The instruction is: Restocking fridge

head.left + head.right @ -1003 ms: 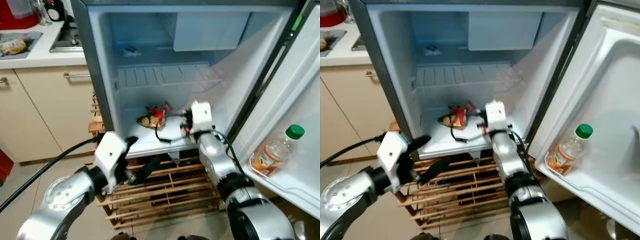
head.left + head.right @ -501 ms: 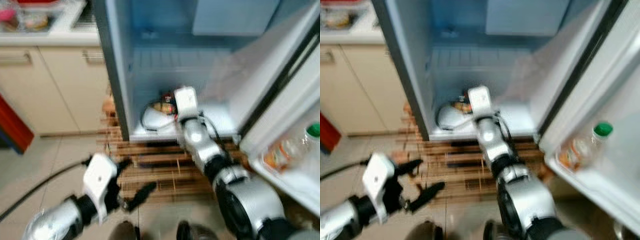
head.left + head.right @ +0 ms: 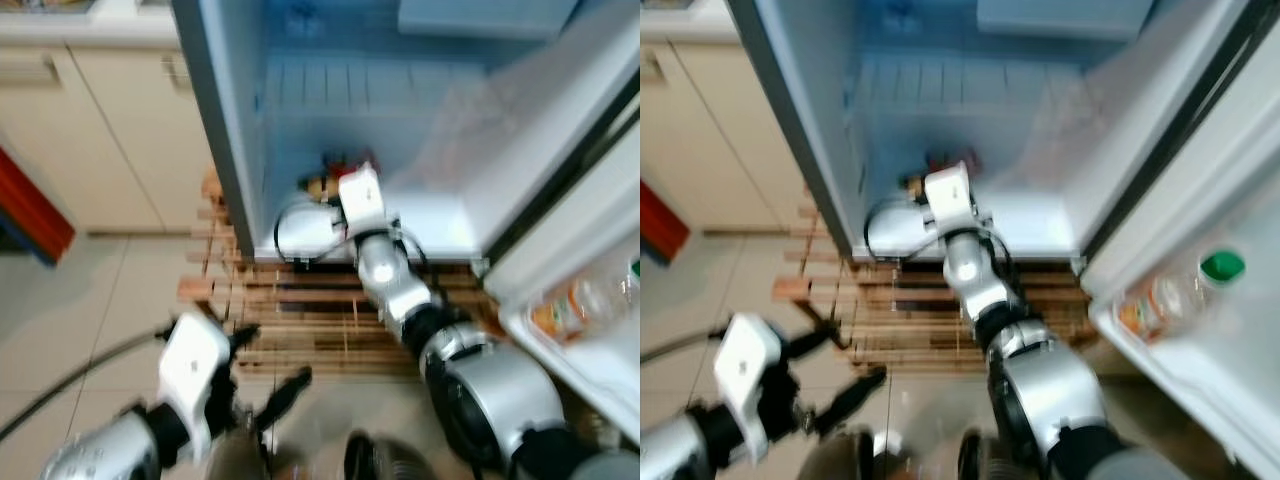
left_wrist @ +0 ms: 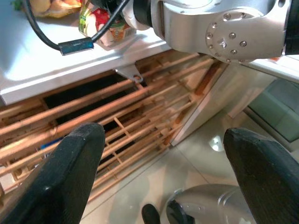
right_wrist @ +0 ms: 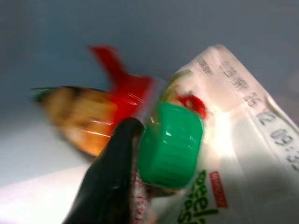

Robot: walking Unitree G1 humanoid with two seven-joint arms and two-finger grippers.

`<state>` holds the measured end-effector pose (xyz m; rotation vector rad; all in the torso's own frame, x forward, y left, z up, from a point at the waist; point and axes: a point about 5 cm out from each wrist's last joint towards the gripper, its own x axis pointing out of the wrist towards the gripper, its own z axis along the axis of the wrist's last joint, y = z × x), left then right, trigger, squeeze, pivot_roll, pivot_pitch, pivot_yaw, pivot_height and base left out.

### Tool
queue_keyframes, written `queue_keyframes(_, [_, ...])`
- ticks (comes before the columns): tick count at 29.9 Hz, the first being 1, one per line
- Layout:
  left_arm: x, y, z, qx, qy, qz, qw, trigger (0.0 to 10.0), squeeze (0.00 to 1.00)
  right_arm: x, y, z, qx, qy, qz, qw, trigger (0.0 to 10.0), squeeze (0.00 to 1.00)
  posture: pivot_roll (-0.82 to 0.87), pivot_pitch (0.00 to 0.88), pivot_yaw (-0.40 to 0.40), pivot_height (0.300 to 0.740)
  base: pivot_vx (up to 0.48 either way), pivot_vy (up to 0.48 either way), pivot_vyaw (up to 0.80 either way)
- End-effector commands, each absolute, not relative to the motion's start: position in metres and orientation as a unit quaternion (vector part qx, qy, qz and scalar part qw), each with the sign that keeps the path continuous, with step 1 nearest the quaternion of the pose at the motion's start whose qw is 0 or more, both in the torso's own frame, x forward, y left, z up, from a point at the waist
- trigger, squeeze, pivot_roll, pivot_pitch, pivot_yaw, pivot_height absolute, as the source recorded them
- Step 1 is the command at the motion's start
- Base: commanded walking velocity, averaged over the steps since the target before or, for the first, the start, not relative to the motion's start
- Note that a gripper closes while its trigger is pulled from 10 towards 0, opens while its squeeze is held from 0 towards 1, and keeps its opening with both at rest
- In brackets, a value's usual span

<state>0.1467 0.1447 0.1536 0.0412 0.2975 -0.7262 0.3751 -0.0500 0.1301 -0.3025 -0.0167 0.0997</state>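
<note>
Right wrist view puts us close on our right gripper point(image 5: 140, 172): one black finger point(image 5: 105, 179) presses against a white carton point(image 5: 224, 154) just under its green cap point(image 5: 170, 144), so we judge the carton is held, though the second finger is hidden behind it and we cannot see how tightly. We hold it near the top, which seems meant to keep it upright while it is set down. Just past it lies a red and yellow snack packet point(image 5: 93, 119) on the pale floor of the fridge point(image 3: 440, 215).

From the head, our right arm point(image 3: 385, 275) reaches low over the front edge of that floor, toward its left side, with the wrist inside the compartment. The carton therefore sits at the bottom of the fridge, beside the packet, where there is bare space to stand it. We take this as the placing step, with the release not yet done.

Our left gripper point(image 4: 159, 172) hangs low in front of the wooden pallet point(image 4: 117, 116) under the fridge, fingers spread wide and holding nothing, kept out of the way.

On the open door's lower shelf point(image 3: 1200, 380) a bottle point(image 3: 1170, 295) with a green cap stands already stocked.
</note>
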Motion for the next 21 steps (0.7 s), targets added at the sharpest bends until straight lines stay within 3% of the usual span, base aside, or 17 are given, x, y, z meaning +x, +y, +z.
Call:
queue_keyframes(1, [0.146, 0.144, 0.156, 0.023, 0.144, -0.356, 0.923, 10.0, 0.0, 0.376, -0.053, 0.129, -0.166, -0.006, 0.041, 0.985, 10.0, 1.0, 0.26, 0.211, -0.031, 0.74, 0.0, 0.0, 0.0])
queue_keyframes(6, [0.147, 0.14, 0.157, 0.019, 0.145, -0.353, 0.924, 10.0, 0.0, 0.381, -0.058, 0.141, -0.243, -0.047, 0.023, 0.969, 10.0, 1.0, 0.27, 0.221, -0.039, 0.74, 0.0, 0.0, 0.0])
queue_keyframes(21, [0.151, 0.137, 0.152, 0.014, 0.14, -0.348, 0.927, 10.0, 0.0, 0.387, -0.074, 0.153, -0.26, -0.076, -0.032, 0.962, 10.0, 1.0, 0.26, 0.214, -0.055, 0.74, 0.0, 0.0, 0.0])
